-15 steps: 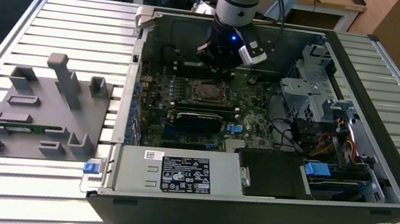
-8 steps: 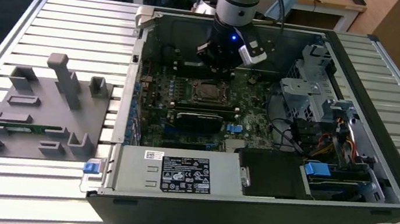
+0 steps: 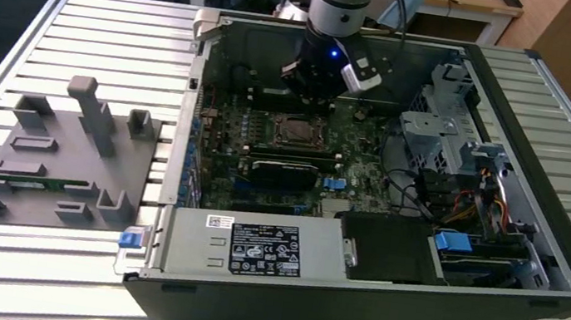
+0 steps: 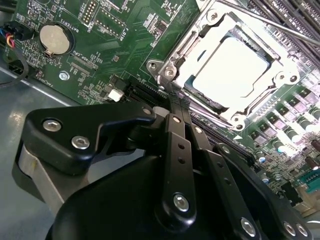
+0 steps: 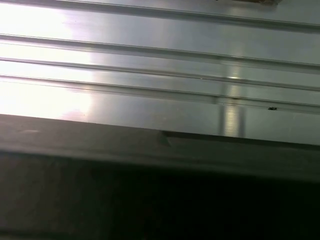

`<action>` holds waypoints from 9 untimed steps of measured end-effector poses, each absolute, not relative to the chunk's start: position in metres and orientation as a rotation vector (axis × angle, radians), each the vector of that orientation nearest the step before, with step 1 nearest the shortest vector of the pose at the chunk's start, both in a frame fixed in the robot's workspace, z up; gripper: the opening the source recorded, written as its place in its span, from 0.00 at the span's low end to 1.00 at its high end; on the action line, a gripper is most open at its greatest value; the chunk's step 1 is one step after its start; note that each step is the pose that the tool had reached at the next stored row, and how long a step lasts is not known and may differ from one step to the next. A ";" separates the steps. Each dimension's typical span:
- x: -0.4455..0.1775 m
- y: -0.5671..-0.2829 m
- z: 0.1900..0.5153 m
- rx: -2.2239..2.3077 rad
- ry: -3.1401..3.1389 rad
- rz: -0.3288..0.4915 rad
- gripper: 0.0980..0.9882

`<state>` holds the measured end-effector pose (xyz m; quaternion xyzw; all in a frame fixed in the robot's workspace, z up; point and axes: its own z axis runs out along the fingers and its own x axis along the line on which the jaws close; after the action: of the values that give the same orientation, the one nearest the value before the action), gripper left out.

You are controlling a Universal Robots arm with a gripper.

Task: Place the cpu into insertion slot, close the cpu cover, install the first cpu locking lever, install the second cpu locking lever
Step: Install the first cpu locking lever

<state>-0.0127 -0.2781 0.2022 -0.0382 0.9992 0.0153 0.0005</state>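
In the exterior view, a grey fixture block sits at the left and the open computer case fills the centre and right. The gripper hangs at upper centre, just above the insertion slot. In the second wrist view its 2 fingers look pressed together at the corner of the cpu cover, which seems closed over the cpu.

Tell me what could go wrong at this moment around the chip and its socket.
1. The tool sits right at the corner of the metal cover that frames the chip; a small drift could scrape the frame or bend it.
2. A thin metal lever runs beside the socket, apparently not latched; the tool could snag it.
3. Small parts crowd the green board close by, so a slip might hit them.
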 end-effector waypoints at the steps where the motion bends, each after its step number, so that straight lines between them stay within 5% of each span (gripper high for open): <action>1: -0.013 -0.278 0.202 -0.120 3.138 0.044 0.01; 9: -0.012 -0.277 0.200 -0.120 3.139 0.016 0.01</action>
<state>-0.0124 -0.2768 0.2003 -0.0383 0.9993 0.0052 0.0001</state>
